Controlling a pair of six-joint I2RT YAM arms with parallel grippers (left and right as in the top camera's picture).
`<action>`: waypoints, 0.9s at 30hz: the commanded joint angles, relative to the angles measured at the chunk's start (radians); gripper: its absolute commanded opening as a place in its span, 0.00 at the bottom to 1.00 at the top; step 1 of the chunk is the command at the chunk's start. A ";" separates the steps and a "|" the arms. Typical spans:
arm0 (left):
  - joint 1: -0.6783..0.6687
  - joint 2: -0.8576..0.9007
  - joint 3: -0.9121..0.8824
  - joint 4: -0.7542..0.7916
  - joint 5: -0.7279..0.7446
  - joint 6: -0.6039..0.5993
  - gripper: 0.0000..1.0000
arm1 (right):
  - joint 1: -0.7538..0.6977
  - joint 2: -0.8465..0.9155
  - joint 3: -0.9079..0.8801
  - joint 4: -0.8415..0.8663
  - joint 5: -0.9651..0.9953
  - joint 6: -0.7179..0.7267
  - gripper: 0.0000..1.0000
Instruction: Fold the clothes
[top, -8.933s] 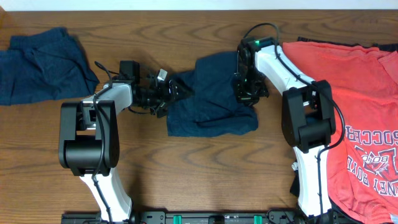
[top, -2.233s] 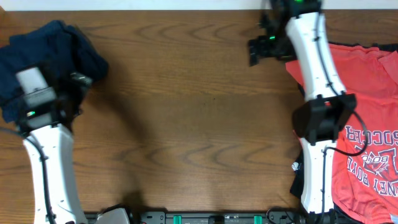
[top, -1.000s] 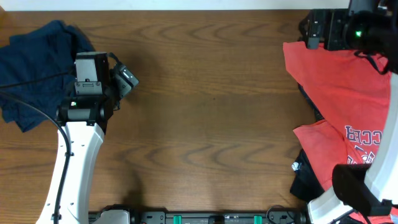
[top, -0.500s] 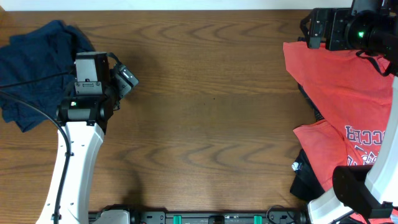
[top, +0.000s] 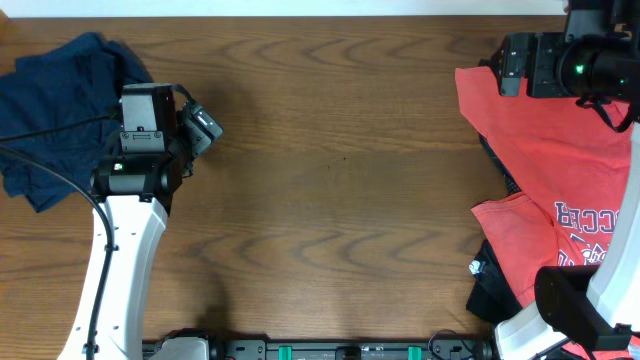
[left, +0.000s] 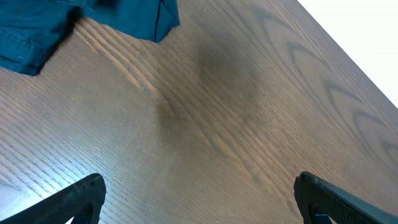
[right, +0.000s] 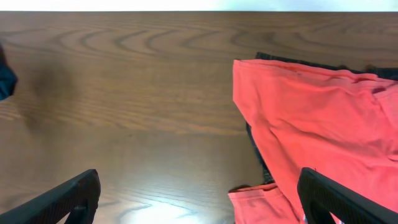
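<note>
The navy clothes (top: 60, 110) lie bunched in a heap at the table's (top: 340, 180) far left corner. The left gripper (top: 200, 128) hangs just beside that heap over bare wood, its jaws spread wide with nothing between them. Along the right edge a coral-red T-shirt (top: 550, 140) with printed lettering is spread out loosely, and a dark garment (top: 495, 290) peeks from under it near the front. The right gripper (top: 510, 62) hovers above the red shirt's far corner, also gaping wide and empty.
</note>
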 joint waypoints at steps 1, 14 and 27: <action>-0.001 0.000 0.012 -0.003 -0.023 0.021 0.98 | 0.007 -0.006 0.001 0.000 0.031 -0.005 0.99; -0.001 0.000 0.012 -0.003 -0.023 0.021 0.98 | 0.014 -0.351 0.001 0.144 0.033 -0.010 0.99; -0.001 0.000 0.012 -0.003 -0.023 0.021 0.98 | 0.013 -0.866 -0.051 0.067 0.046 -0.031 0.99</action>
